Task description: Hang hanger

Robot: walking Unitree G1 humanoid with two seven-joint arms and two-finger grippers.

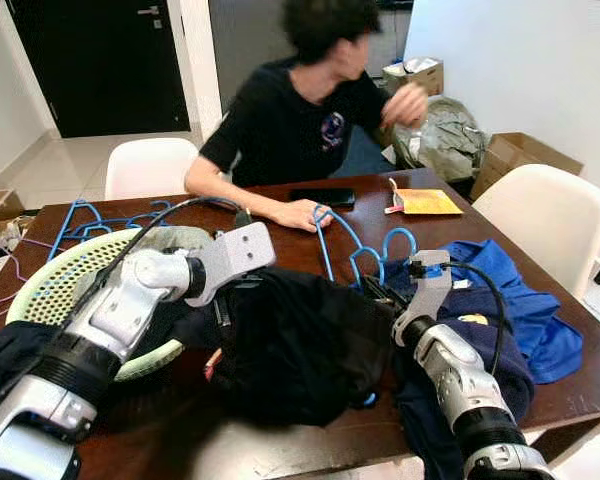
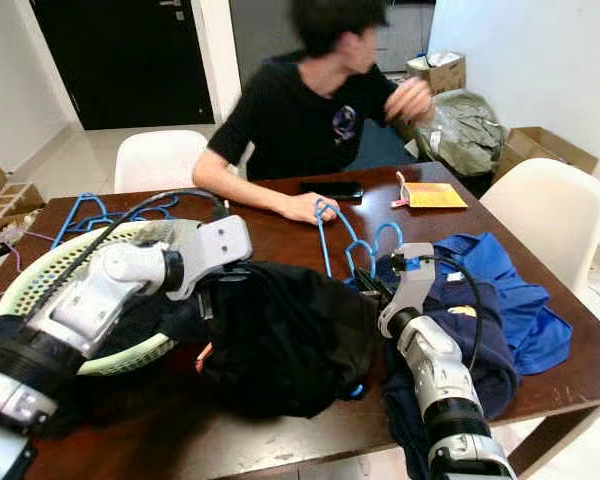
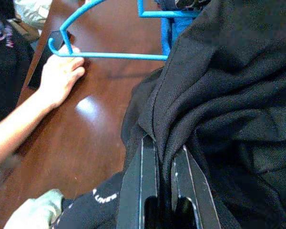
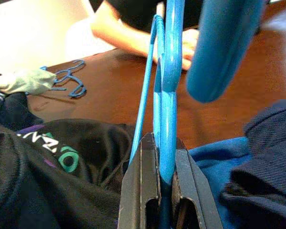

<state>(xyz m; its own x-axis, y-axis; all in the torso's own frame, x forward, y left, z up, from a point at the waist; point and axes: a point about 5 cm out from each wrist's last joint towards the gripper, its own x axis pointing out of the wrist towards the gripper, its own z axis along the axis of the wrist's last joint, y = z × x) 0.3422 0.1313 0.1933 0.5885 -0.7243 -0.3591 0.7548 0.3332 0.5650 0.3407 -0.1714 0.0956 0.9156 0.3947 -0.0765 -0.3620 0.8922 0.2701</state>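
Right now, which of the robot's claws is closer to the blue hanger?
Right. The right gripper is clamped on the blue hanger; the left gripper pinches the black garment beside it.

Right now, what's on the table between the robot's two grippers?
In the left eye view, a heap of black clothing lies between the left gripper, pinching its fabric, and the right gripper, clamping the blue hanger.

Black garment point(image 4: 62, 152): teal and white letters — partly readable, something like "NAO", cut off by folds.
Dark cloth point(image 3: 93, 205): white print — reads roughly "LINE", small and blurred.
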